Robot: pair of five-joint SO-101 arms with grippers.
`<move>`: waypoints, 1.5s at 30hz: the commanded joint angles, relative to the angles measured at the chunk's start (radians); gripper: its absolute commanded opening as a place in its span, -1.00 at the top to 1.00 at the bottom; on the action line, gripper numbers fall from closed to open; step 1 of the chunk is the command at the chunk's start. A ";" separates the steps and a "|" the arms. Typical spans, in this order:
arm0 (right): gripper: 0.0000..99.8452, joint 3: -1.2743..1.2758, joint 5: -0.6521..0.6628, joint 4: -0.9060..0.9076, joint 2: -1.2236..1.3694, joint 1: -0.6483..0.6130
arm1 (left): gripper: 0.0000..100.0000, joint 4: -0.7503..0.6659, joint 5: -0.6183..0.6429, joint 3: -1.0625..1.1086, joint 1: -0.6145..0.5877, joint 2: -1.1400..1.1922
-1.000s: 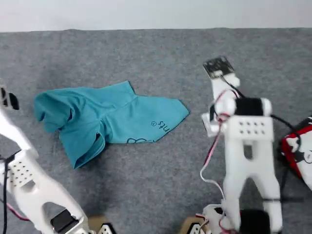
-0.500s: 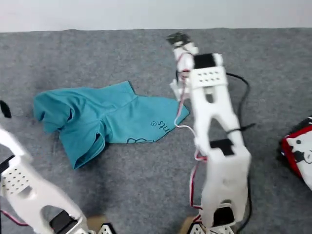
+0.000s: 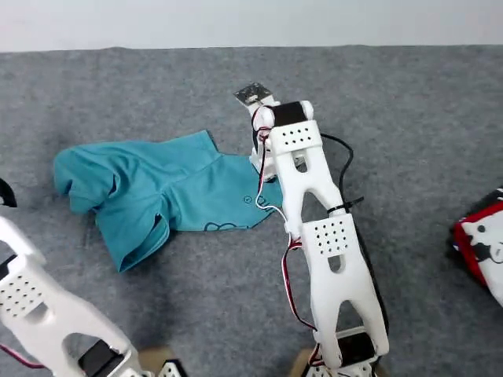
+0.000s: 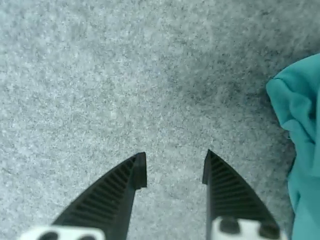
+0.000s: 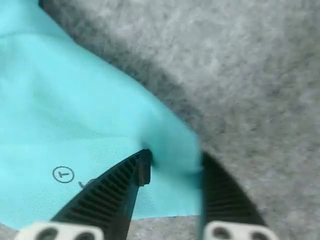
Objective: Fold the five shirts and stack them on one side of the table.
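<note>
**High view.** The teal shirt [image 3: 173, 192] lies crumpled and unfolded on the grey worktop [image 3: 409, 94], left of centre. Its bunched part is toward the left and one flatter corner points right. The right arm [image 3: 314, 236] stretches from the near edge up to that right-hand corner, and its wrist sits over the corner and covers the tip of the cloth. The left arm [image 3: 39, 314] is at the near-left edge, well apart from the right arm. A red-and-white garment [image 3: 481, 243] lies at the far right edge of the worktop, well apart from the teal shirt.

**Left wrist view.** The left gripper [image 4: 174, 165] has its jaws spread, with nothing between them. Below the gap is bare worktop. A fold of the teal shirt [image 4: 300, 125] lies off to one side of the gripper, near one finger and clear of the gap between the jaws.

**Right wrist view.** The right gripper [image 5: 173, 162] has its jaws spread and straddles the edge of the teal shirt [image 5: 75, 115] close to its corner. One finger is over the cloth near a small round printed mark [image 5: 63, 174]. The other finger is at the cloth's border, where the grey worktop begins. Teal fabric fills the gap between the jaws — they are not pressed together on it. Whether the fingertips touch the cloth cannot be told.
</note>
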 commanded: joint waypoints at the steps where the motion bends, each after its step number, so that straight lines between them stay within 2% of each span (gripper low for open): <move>1: 0.95 -0.057 -0.005 0.042 -0.056 -0.012 | 0.62 0.020 0.003 -0.007 -0.003 -0.064; 6: 0.98 -0.052 -0.003 0.044 -0.197 -0.010 | 0.62 0.020 0.005 -0.007 -0.002 -0.066; 9: 0.98 0.046 0.048 0.045 -0.309 -0.021 | 0.62 0.020 0.005 -0.007 0.000 -0.064; 19: 0.98 0.951 0.199 0.039 -0.858 -0.119 | 0.62 0.020 0.005 -0.005 0.003 -0.063; 25: 0.98 1.343 0.252 0.035 -0.974 -0.137 | 0.62 0.018 0.005 0.028 0.046 -0.063; 32: 0.97 1.433 0.250 -0.041 -0.969 -0.137 | 0.62 0.015 0.021 0.062 0.095 -0.068; 34: 0.90 1.407 0.250 -0.050 -0.977 -0.140 | 0.62 0.015 0.034 0.061 0.098 -0.069; 39: 0.56 1.269 0.244 -0.013 -1.007 -0.142 | 0.62 0.020 0.034 0.058 0.104 -0.072; 42: 0.54 1.180 0.242 0.012 -1.009 -0.142 | 0.62 0.025 0.023 0.067 0.115 -0.074; 45: 0.54 1.132 0.242 0.018 -1.009 -0.142 | 0.62 0.026 -0.048 0.137 0.138 -0.135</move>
